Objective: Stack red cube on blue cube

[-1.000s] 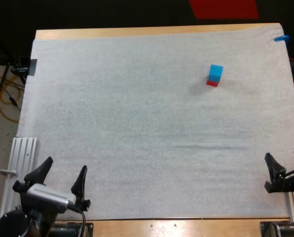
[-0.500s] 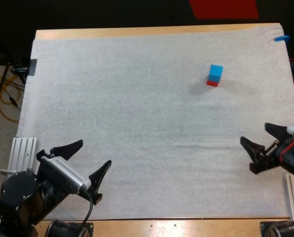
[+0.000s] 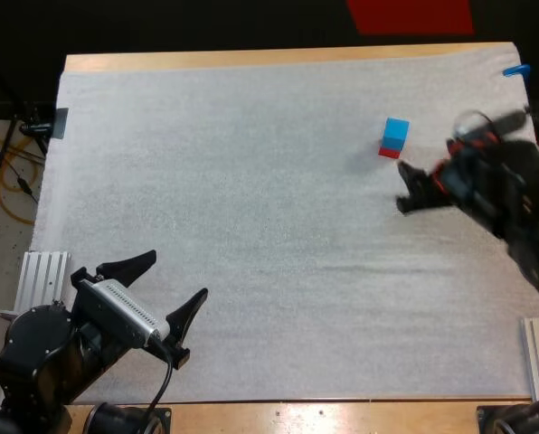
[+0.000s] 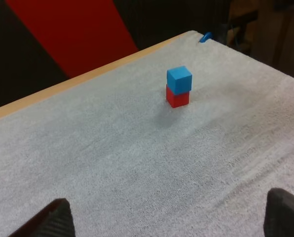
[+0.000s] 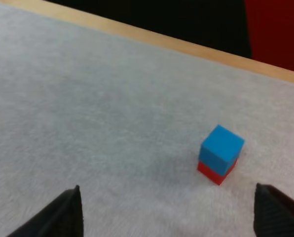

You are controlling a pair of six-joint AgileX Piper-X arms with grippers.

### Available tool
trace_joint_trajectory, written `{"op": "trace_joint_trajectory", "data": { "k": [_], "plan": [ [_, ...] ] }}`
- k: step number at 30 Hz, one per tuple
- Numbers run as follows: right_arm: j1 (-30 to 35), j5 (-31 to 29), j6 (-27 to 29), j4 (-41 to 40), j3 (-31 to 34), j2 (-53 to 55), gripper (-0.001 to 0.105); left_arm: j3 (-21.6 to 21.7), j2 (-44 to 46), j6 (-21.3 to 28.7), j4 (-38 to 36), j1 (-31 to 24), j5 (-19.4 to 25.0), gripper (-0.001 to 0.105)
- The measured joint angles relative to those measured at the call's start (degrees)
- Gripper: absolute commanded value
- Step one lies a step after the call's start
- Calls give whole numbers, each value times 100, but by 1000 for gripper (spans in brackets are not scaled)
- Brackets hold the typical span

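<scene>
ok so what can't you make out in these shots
- Red cube: in the high view it is mostly hidden under the blue cube; just a thin strip shows.
- Right gripper: blurred in the high view, so its outline beside the cubes is unclear.
- Left gripper: in the left wrist view its fingers are cut off by the picture's edge; just the tips show.
</scene>
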State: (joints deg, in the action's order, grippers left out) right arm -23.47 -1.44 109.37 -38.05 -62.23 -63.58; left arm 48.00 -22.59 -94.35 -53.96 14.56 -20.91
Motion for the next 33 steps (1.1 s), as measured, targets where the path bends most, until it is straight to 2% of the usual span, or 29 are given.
{"op": "trace_joint_trajectory", "data": {
  "k": [3,9,12,14,20,33],
  "plan": [
    [-98,-337,-265,29,-518,-780,69,0,0,0,14,0,0,75],
    [-198,-782,-1185,135,-1368,-1972,69,0,0,0,14,0,0,75],
    [-204,-1170,-1498,162,-1755,-2442,69,0,0,0,14,0,0,75],
    [-204,-1521,-1921,163,-1959,-2804,69,0,0,0,14,0,0,75],
    [-204,-1774,-2421,171,-2282,-3481,69,0,0,0,14,0,0,75],
    [-32,-2100,-2740,279,-2317,-4381,69,0,0,0,-1,0,0,75]
  ]
}}
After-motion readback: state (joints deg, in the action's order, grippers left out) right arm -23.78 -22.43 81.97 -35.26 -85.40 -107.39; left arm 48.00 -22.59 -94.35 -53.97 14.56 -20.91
